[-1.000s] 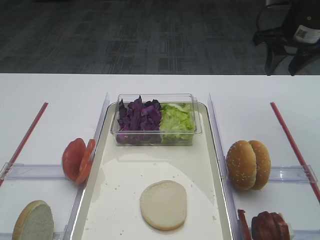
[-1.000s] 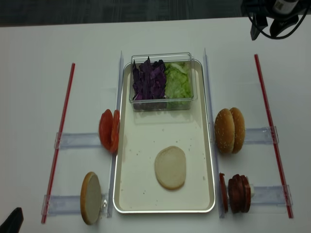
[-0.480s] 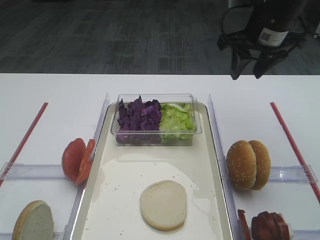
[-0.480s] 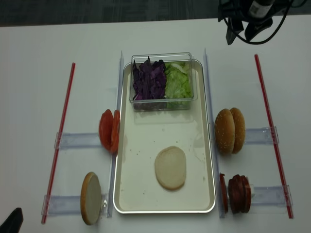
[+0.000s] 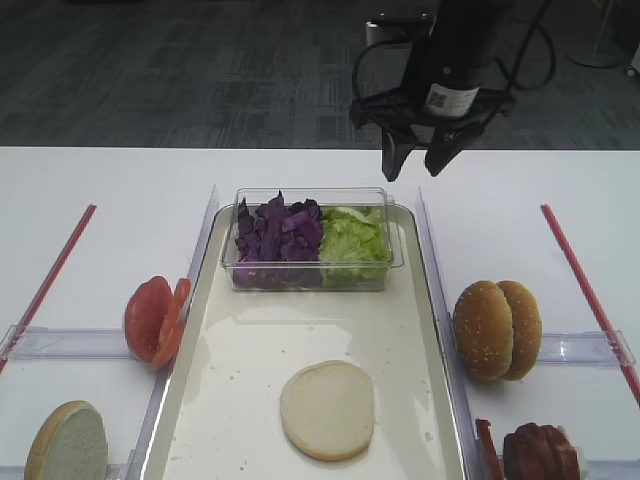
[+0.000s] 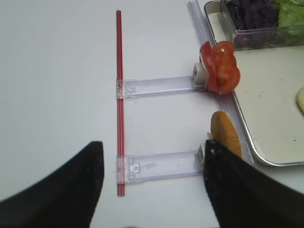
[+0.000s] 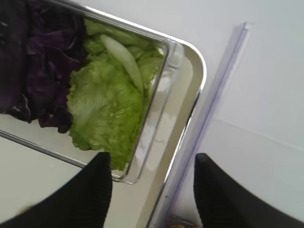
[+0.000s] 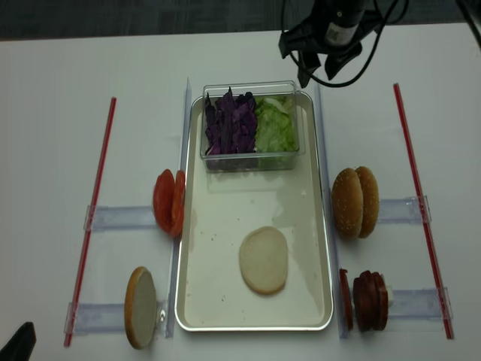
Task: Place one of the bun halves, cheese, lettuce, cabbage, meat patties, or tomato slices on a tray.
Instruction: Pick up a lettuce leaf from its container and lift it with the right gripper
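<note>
A cream-white tray holds one bun half, cut face up. At the tray's far end stands a clear tub with purple cabbage and green lettuce. My right gripper hangs open and empty above the tub's far right corner; its wrist view has the lettuce just left of its fingers. Tomato slices and a bun half stand left of the tray. Two bun halves and the meat patties stand to its right. My left gripper is open over the table. No cheese shows.
Clear plastic rails run along both long sides of the tray, with cross holders under the food. Red rods lie at the outer left and right. The table's far edge is just behind the right arm.
The right arm has swung in from the far right to above the tub's far right corner, still open. The food and the left gripper have not moved.
</note>
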Controlling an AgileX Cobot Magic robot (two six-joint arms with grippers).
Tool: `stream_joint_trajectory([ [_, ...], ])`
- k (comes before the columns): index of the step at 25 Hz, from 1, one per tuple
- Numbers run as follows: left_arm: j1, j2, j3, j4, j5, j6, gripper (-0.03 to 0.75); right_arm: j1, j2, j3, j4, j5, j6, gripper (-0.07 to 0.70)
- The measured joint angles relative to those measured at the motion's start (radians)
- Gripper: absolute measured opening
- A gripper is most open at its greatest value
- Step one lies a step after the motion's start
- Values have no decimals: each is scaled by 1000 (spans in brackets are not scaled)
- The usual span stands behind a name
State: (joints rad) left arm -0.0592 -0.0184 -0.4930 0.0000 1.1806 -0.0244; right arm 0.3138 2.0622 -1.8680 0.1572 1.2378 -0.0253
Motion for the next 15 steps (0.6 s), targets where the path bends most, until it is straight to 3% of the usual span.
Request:
stream_joint_trajectory([
  [5, 0, 0, 0, 0, 0, 0, 433, 64, 62, -34, 2, 0, 18, 419],
  [15, 0, 0, 0, 0, 0, -4, 433, 113, 137, -71, 6, -2, 25, 418],
])
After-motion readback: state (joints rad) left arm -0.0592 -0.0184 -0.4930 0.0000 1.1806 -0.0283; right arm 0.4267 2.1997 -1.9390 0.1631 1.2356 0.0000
